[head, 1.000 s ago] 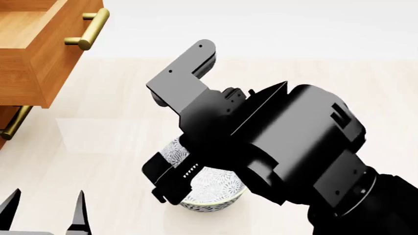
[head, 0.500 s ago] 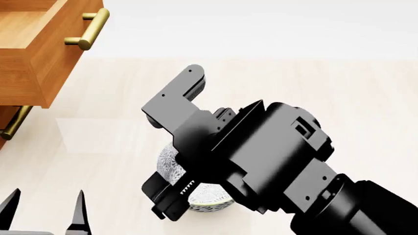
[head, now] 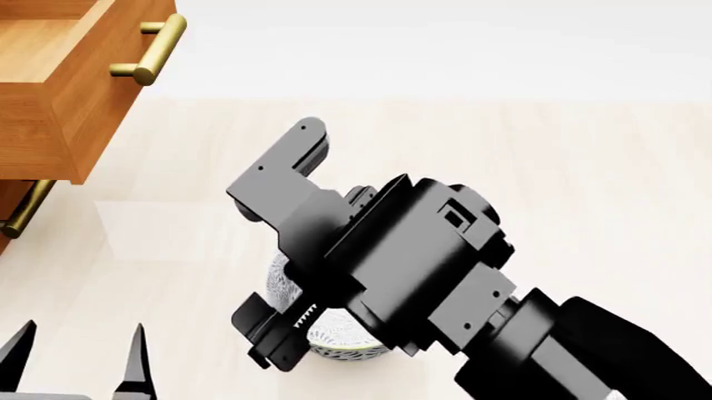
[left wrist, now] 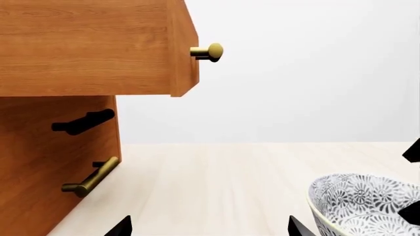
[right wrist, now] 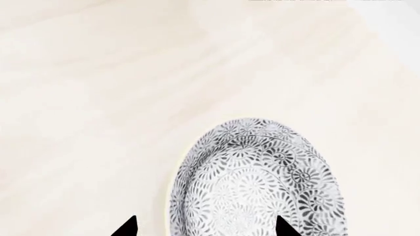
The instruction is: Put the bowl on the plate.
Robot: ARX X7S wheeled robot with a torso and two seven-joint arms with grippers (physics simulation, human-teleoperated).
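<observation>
The bowl (right wrist: pixel 256 179) sits on the worktop (head: pixel 579 167), under the right pincer (right wrist: pixel 204 229), which is spread open above it. The plate cannot be seen. If squeezed off-centre, the bowl could be tipped or pushed away.

Head view: right arm (head: pixel 412 267) covers most of the bowl (head: pixel 333 343), only slivers of rim show. Right gripper (right wrist: pixel 204 231) is cut off in the right wrist view (just two fingertips (right wrist: pixel 126 229) visible), so grip can't be judged. Left gripper (head: pixel 76 367) clipped by the frame edge too. Drawer cabinet (left wrist: pixel 59 123) cropped in both views.
</observation>
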